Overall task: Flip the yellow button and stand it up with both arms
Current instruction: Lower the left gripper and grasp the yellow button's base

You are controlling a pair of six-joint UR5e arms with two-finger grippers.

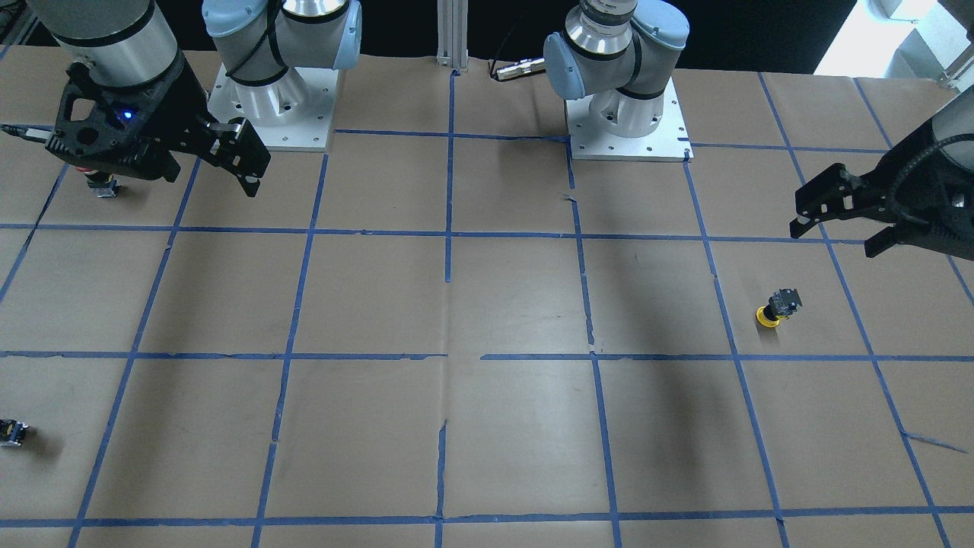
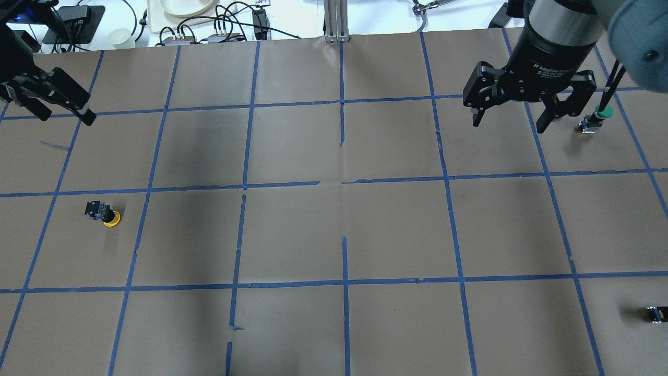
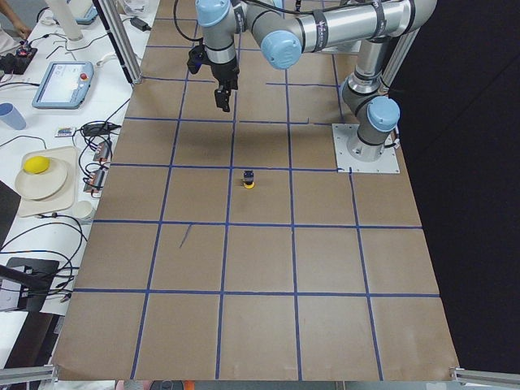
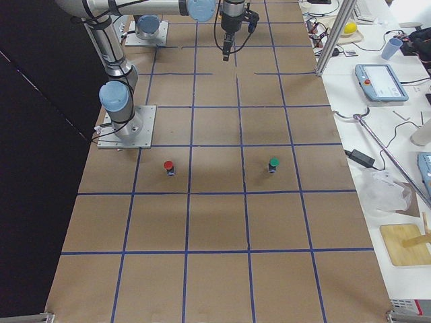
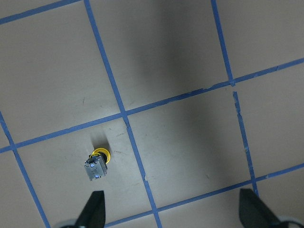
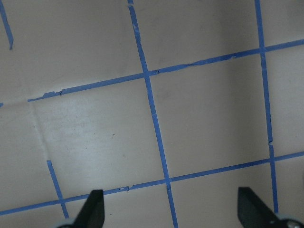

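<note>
1. Status: I judge the task not yet started. The small yellow-capped push-button with the black-grey block body sits free on the brown paper desk with the blue tape grid. Neither arm touches it.

2. Location: the button is on my left side of the desk, inside one grid square, near the left gripper and well apart from the right gripper.

3. Gripper state: both grippers hang above the desk with fingers spread wide and nothing between them.

4. Orientation: the yellow cap appears to rest on the paper with the body above it. I read the long axis as near vertical and pointing cap-down. I cannot tell whether it tilts slightly.

5. Remaining: grasp, invert and set down with the cap uppermost, using both arms.
</note>
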